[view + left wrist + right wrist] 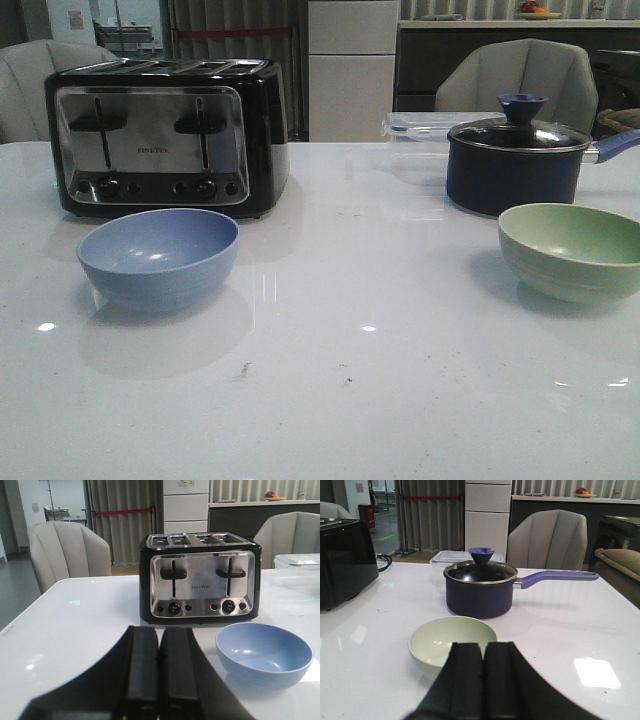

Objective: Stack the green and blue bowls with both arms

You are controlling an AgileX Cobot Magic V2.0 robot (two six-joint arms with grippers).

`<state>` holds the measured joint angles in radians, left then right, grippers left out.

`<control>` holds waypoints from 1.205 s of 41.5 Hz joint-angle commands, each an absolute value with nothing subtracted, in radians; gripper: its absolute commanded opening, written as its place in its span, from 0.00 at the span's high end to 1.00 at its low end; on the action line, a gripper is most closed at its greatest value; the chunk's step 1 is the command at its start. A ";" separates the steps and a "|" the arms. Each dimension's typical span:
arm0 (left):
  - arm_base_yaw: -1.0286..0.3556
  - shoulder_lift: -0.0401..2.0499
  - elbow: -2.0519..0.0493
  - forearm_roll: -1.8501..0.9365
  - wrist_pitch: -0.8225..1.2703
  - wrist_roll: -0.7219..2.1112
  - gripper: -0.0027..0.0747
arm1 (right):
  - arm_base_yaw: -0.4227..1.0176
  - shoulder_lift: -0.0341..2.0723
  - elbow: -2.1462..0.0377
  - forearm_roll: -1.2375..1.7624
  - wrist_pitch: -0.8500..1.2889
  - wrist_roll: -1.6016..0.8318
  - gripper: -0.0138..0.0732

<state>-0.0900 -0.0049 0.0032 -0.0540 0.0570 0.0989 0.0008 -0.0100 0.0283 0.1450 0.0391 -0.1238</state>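
Observation:
The blue bowl [158,256] stands upright on the white table, left of centre, in front of the toaster. It also shows in the left wrist view [264,655]. The green bowl [573,250] stands upright at the right, in front of the saucepan, and shows in the right wrist view [451,644]. Both bowls are empty. My left gripper [159,632] is shut and empty, short of the blue bowl and to its left. My right gripper [484,647] is shut and empty, just short of the green bowl. Neither gripper shows in the front view.
A black-and-chrome toaster [165,133] stands behind the blue bowl. A dark navy lidded saucepan [515,160] with its handle to the right stands behind the green bowl. A clear plastic container [425,128] sits behind it. Chairs stand beyond the table's far edge.

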 commanded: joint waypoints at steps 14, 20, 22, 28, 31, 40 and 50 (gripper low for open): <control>-0.091 -0.024 0.008 -0.062 -0.030 0.093 0.85 | 0.001 -0.029 0.025 0.147 -0.054 -0.126 0.78; -0.091 -0.024 0.008 -0.062 -0.030 0.093 0.85 | 0.001 -0.029 0.025 0.147 -0.054 -0.126 0.78; -0.091 -0.024 0.008 -0.062 -0.030 0.093 0.85 | 0.001 -0.029 0.025 0.147 -0.054 -0.126 0.78; -0.091 -0.024 -0.003 -0.062 -0.083 0.093 0.85 | 0.001 -0.029 0.020 0.149 -0.103 -0.126 0.78; -0.091 -0.024 -0.045 -0.062 -0.091 0.093 0.85 | 0.003 -0.029 -0.017 0.163 -0.097 -0.126 0.78; -0.091 0.003 -0.276 -0.062 -0.061 0.093 0.85 | 0.003 0.015 -0.261 0.147 0.090 -0.126 0.78; -0.091 0.182 -0.560 -0.062 0.197 0.093 0.85 | 0.003 0.225 -0.518 0.145 0.296 -0.126 0.78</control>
<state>-0.0900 0.0973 -0.4573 -0.0540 0.1674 0.0989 0.0008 0.1396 -0.4250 0.1506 0.3059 -0.1224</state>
